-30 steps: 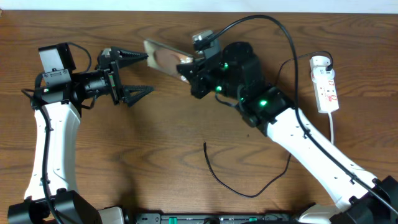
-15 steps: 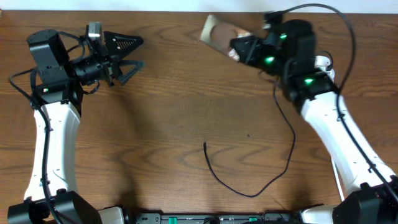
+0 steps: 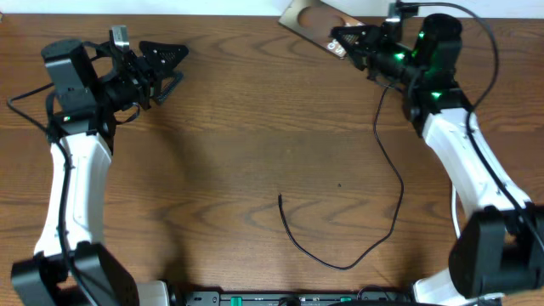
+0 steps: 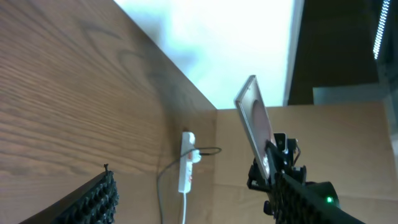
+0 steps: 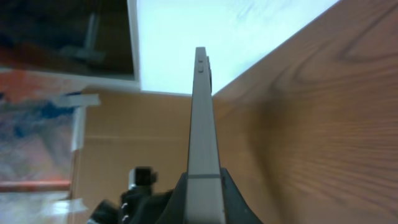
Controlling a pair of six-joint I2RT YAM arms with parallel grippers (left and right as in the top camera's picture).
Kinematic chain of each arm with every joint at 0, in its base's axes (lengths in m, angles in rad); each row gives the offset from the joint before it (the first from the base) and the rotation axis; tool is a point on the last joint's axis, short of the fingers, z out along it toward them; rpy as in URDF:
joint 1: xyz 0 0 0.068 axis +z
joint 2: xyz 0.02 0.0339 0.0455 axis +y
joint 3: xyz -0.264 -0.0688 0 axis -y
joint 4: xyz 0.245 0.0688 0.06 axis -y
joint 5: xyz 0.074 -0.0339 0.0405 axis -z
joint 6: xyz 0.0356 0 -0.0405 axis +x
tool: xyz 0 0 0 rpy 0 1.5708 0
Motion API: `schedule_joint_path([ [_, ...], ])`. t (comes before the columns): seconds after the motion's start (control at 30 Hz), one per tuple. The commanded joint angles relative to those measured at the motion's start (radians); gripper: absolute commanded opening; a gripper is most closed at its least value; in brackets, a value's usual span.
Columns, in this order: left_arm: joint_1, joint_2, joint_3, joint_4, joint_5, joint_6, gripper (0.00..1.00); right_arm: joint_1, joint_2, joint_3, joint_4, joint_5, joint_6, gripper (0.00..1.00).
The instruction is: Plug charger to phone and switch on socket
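While the left gripper (image 3: 177,65) hangs empty at ten o'clock over the table (image 3: 212,153), its fingers spread wide, nothing of the task is within its reach. The black cable (image 3: 395,183) lies loose on the wood. Its free end rests near the middle of the table, toward six o'clock, and its length loops out to four o'clock and climbs toward the right arm.

At one o'clock the right gripper (image 3: 342,42) has its fingers clamped on one end of the phone (image 3: 310,15). The phone is held off the table, tilted, at the far edge. The right wrist view shows it edge-on between the fingers.

The power strip (image 4: 186,165) shows only in the left wrist view, lying flat on the right side of the table below the raised phone.

The main risk is the phone itself. It is gripped by one end only, so a quick swing could let it pivot or slip, and it might drop past the far edge. The cable running up beside the right arm could also snag and drag the plug end. That end is thin and flat on the wood, so the left fingers may skid off it.
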Motion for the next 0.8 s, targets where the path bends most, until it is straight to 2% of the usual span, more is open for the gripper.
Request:
schedule_joint_path([
  [0.0,-0.009,0.043,-0.015,0.031,-0.017,0.015,0.79,0.035,0.049,0.02,0.092,-0.125,0.156,0.01],
  [0.1,-0.023,0.074,-0.015,0.085,-0.017,-0.01,0.87,0.082,0.115,0.02,0.226,-0.151,0.269,0.01],
  [0.27,-0.032,0.081,-0.015,0.188,-0.016,-0.077,0.96,0.134,0.156,0.02,0.311,-0.146,0.348,0.01],
  [0.57,-0.034,0.081,-0.015,0.28,-0.022,-0.174,0.97,0.183,0.163,0.02,0.34,-0.074,0.409,0.01],
  [0.77,-0.065,0.081,-0.015,0.299,-0.093,-0.216,0.97,0.225,0.163,0.02,0.342,-0.008,0.447,0.01],
])
